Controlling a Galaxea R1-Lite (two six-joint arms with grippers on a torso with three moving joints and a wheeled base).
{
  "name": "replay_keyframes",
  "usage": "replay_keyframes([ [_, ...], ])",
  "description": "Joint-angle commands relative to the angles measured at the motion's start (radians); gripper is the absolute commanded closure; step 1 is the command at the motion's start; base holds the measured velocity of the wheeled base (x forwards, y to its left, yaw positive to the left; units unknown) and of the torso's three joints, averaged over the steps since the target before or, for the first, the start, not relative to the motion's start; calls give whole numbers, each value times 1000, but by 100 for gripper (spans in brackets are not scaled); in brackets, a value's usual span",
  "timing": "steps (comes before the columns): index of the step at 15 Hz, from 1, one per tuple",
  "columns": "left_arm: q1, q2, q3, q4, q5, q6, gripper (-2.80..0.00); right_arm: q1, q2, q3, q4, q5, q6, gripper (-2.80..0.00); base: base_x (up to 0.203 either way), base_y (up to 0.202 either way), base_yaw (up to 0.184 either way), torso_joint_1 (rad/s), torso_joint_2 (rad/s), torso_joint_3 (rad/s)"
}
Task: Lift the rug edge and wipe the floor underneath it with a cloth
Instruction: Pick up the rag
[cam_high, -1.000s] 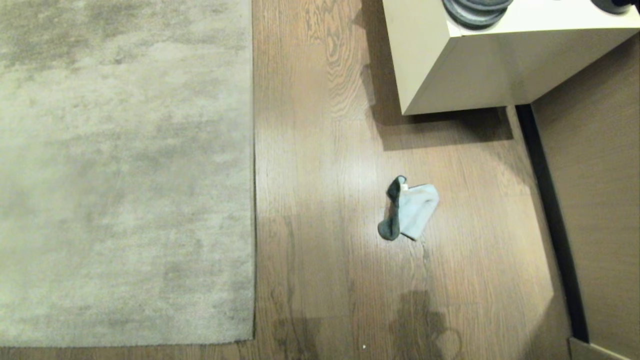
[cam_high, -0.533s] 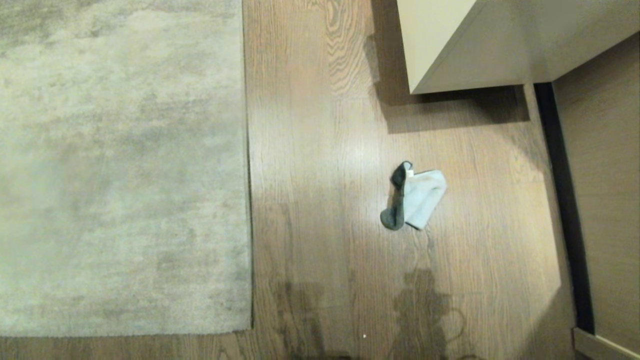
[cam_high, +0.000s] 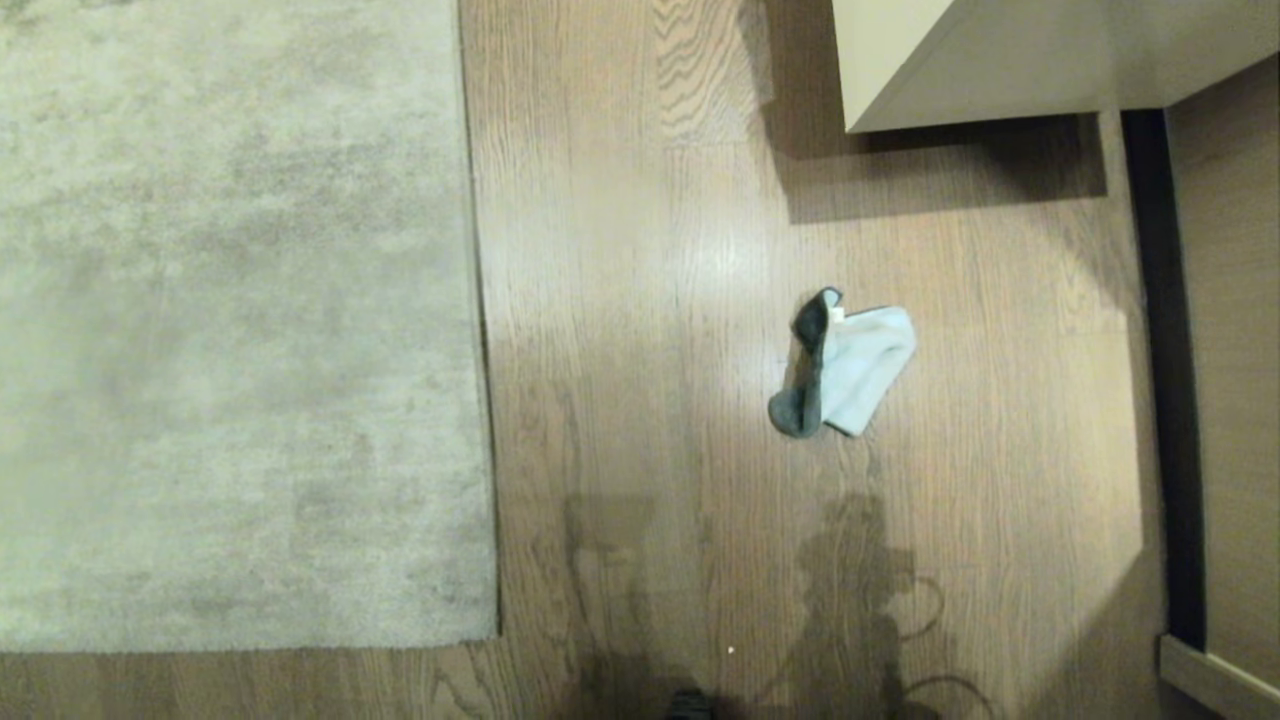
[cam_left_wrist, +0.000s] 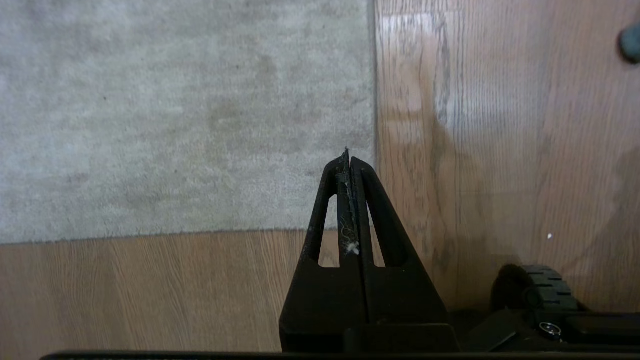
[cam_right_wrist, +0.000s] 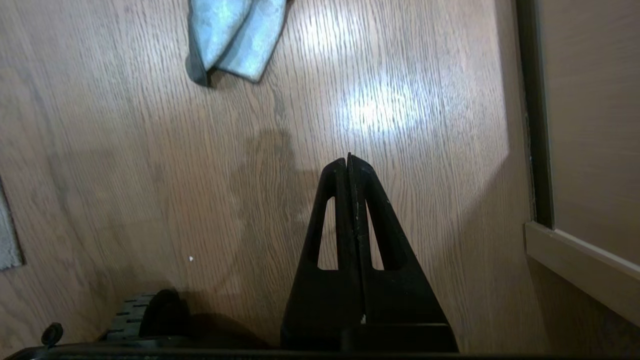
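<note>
A pale beige-grey rug lies flat on the left, its straight rug edge running down to a square corner; the same edge shows in the left wrist view. The cloth, dark grey on one side and pale bluish on the other, lies crumpled on the wood-grain floor to the right of the rug; it shows again in the right wrist view. My left gripper hangs shut and empty above the rug corner. My right gripper hangs shut and empty over bare floor, short of the cloth. Neither arm appears in the head view.
A cream cabinet stands at the back right and casts a shadow on the floor. A brown wall panel with a dark gap runs down the right side. My base wheels sit near the bottom of the wrist views.
The head view has shifted: the cabinet slid toward the top edge, the cloth sits higher in the picture, and the rug's near corner has come further into view. Both grippers stay shut.
</note>
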Motion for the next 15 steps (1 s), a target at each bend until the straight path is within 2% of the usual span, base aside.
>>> replay_keyframes([
  [1,0,4,0,1,0,-1,0,0,1,0,0,0,0,0,0,0,0,2,2,-212],
  [15,0,0,0,1,0,-1,0,0,1,0,0,0,0,0,0,0,0,2,2,-199],
])
